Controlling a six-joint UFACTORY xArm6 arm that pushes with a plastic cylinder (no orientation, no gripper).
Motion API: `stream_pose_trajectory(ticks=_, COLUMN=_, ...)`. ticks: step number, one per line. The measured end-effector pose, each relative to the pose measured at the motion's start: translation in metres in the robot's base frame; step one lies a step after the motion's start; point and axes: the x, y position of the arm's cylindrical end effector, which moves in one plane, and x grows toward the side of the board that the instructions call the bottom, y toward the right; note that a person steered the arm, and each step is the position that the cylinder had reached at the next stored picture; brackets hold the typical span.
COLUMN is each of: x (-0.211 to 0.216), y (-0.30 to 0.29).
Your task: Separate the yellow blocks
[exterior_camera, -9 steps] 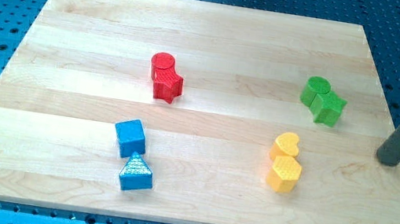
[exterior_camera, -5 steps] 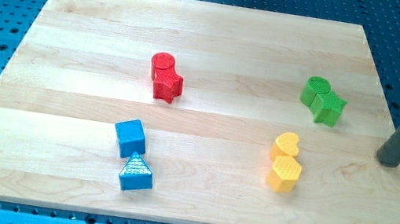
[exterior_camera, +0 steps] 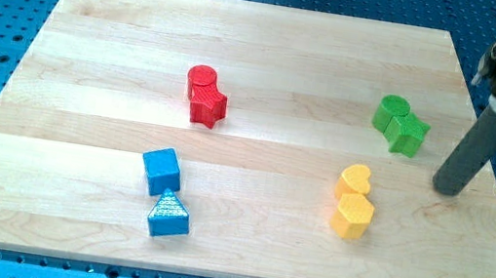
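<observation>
- Nearest the view's bottom, a blue triangle block (exterior_camera: 168, 217) touches a blue cube (exterior_camera: 161, 171) just above it, both left of centre on the wooden board (exterior_camera: 93, 57).
- At about the same depth, right of centre, the yellow hexagon block (exterior_camera: 353, 216) sits pressed against the yellow heart block (exterior_camera: 355, 181) directly above it; the pair is touching, not apart.
- My tip (exterior_camera: 448, 190) rests on the board to the right of the yellow heart block, near it but with bare wood between, and slightly higher in the view than the heart.
- The rod is a plain dark cylinder with nothing that opens or closes; it holds nothing and touches no block.
- The rod leans up and to the view's right from the tip, meeting a grey collar at the top right corner.
- Farther up, the green blocks (exterior_camera: 401, 125), a round one and an angular one touching, lie up and left of the tip.
- A red cylinder (exterior_camera: 202, 80) touching a red star block (exterior_camera: 209, 106) sits left of centre, well apart from the tip.
</observation>
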Motion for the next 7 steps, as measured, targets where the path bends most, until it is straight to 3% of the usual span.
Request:
stream_pose_trajectory(ticks=3, x=0.037, y=-0.062)
stream_pose_trajectory(ticks=7, x=0.025, y=-0.067)
